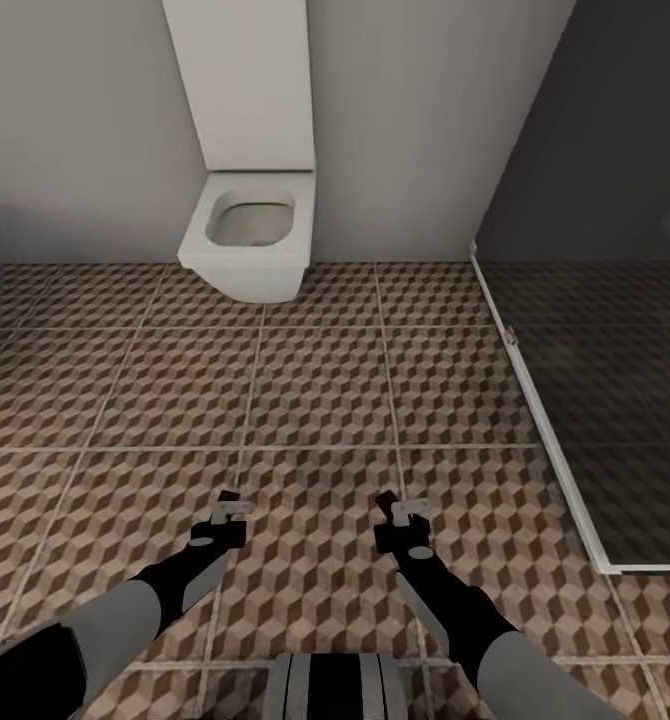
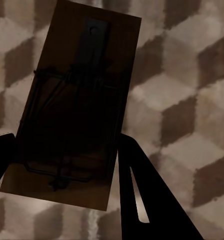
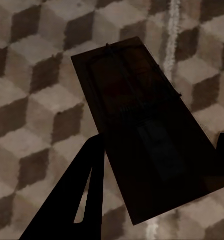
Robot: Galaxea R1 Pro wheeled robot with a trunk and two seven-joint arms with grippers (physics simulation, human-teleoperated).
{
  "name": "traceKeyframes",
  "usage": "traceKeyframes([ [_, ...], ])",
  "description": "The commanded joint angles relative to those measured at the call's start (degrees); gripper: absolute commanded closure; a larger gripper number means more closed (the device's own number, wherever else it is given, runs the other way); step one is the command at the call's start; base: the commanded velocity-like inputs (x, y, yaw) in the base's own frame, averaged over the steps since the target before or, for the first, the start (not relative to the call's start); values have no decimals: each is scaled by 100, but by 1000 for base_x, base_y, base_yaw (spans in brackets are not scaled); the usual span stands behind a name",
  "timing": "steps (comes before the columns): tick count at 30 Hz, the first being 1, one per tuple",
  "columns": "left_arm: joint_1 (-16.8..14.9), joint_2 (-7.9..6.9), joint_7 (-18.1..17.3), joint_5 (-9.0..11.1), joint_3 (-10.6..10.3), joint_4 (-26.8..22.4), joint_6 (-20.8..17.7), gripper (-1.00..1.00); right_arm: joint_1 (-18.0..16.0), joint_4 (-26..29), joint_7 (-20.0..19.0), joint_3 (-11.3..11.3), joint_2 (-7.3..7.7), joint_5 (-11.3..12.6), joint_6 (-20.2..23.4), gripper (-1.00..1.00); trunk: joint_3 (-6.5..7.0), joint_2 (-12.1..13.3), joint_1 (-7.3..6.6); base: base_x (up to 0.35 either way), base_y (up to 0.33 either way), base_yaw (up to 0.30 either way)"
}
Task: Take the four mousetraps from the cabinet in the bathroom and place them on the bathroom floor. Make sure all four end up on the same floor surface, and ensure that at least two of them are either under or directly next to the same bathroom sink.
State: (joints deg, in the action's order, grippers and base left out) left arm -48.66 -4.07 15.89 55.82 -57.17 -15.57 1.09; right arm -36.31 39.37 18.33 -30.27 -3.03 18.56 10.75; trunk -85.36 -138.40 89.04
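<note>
At the bottom of the head view, 2 black-and-grey arms reach forward over the bathroom floor of cube-patterned brown, beige and white tiles. The left gripper, lower left of centre, is clamped on a flat brown wooden mousetrap with dark wire; its black fingers press both long edges. The right gripper, lower right of centre, likewise grips a second brown mousetrap between its dark fingers. Farther off, upper centre, a white square toilet stands against the grey wall. At right, a dark glass panel with white frame.
</note>
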Motion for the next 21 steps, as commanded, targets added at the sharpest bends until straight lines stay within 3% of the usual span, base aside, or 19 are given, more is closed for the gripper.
traceKeyframes([
  [1,-3,-6,46,34,-49,-16,5,100,-5,9,58,-31,4,39,24,100,-31,-43,21,0,0,0],
  [12,-3,-6,46,32,-49,-16,5,100,-5,9,59,-31,4,41,24,100,-329,-484,263,0,0,0],
  [21,-3,0,46,26,-51,-23,13,100,-4,9,57,-31,4,37,24,100,-380,-484,263,0,0,0],
])
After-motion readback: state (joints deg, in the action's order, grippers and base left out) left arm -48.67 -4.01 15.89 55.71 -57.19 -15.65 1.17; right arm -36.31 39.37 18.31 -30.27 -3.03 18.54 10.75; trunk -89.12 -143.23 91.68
